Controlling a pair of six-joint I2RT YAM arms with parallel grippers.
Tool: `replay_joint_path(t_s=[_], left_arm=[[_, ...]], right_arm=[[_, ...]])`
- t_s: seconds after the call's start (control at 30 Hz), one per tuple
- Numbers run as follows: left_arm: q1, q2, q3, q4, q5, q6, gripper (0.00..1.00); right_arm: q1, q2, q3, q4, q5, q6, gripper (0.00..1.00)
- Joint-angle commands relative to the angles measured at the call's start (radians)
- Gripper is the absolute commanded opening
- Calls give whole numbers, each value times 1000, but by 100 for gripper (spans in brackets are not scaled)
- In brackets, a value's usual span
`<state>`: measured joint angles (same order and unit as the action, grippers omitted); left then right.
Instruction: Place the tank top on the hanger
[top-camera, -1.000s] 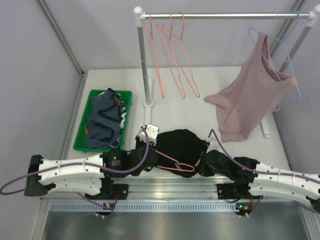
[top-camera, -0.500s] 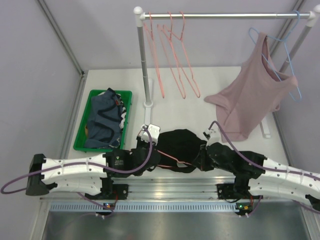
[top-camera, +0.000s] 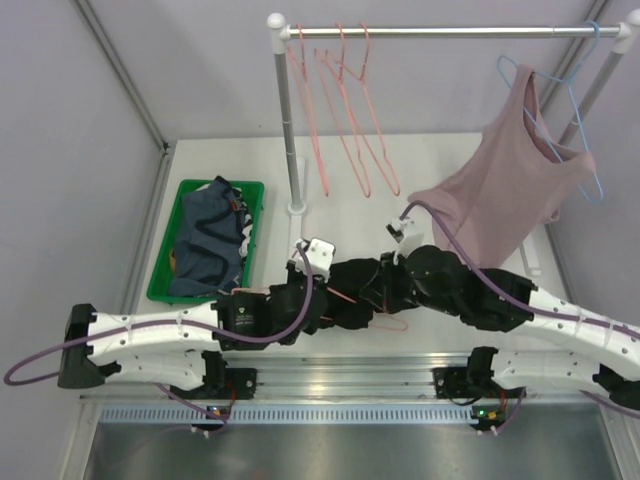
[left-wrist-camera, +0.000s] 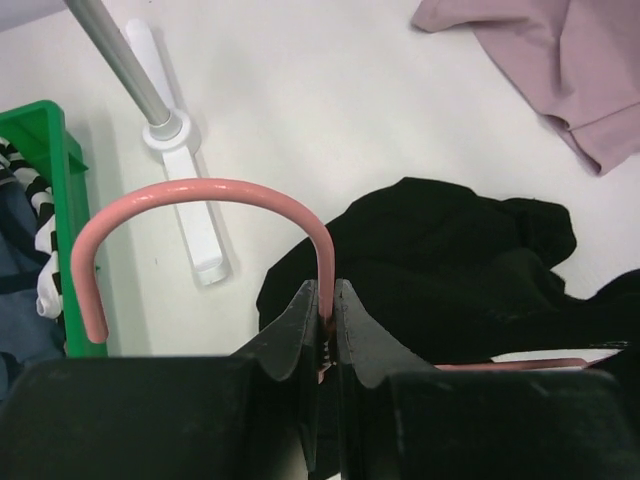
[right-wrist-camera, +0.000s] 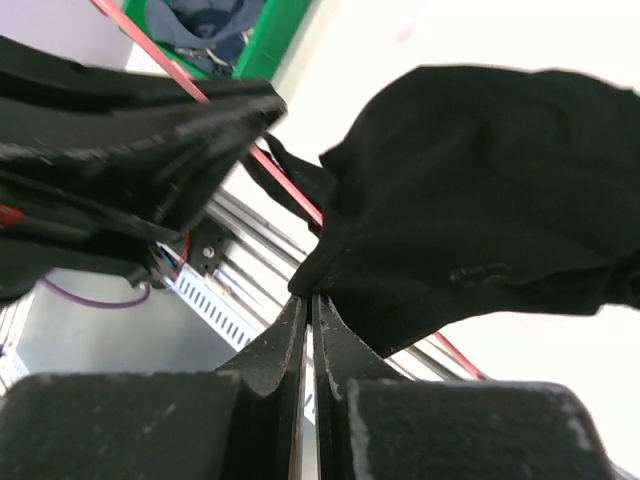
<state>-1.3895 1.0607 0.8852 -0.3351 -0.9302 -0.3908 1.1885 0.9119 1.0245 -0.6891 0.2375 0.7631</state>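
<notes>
Clamps salmon-pink hanger (left-wrist-camera: 200, 187) by the neck in left gripper (left-wrist-camera: 328, 300), pinches black tank top (right-wrist-camera: 480, 180) in right gripper (right-wrist-camera: 308, 310), fabric draped over the wire between both.

1 camera looks down from behind — 2 wrist cameras, close in, share the tank top (left-wrist-camera: 430, 260).

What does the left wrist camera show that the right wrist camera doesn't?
Only the left wrist view: the hanger with its hook clamped in the left tool, the rack foot, and a corner of the pink top. Only the right wrist view: the right tool pinching the edge of the black tank top, plus the metal rail. Both: the tank top, the hanger wire and the green bin.
</notes>
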Motion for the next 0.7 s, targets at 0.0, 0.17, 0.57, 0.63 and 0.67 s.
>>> replay_joint_path(t_s=[0.0,0.17,0.57,0.63,0.67], left_arm=[[-3,9,66,87,7,40,0],[-3,-19,92,80,33,46,0],[-5,-37,144,-21,47,9,0],[-3,-38,158,-28,56,15,0],[-3,-34,179,-35,59,23,0]], right_arm=[[-4,39,109,-27,35,-68,0],[-46,50,114,-78,92,-102,9],[-86,-86,16,31,-27,-261,54],[-84,-100,-7,72,-100,-324,55],[-84,-107,-27,117,-116,-341,55]])
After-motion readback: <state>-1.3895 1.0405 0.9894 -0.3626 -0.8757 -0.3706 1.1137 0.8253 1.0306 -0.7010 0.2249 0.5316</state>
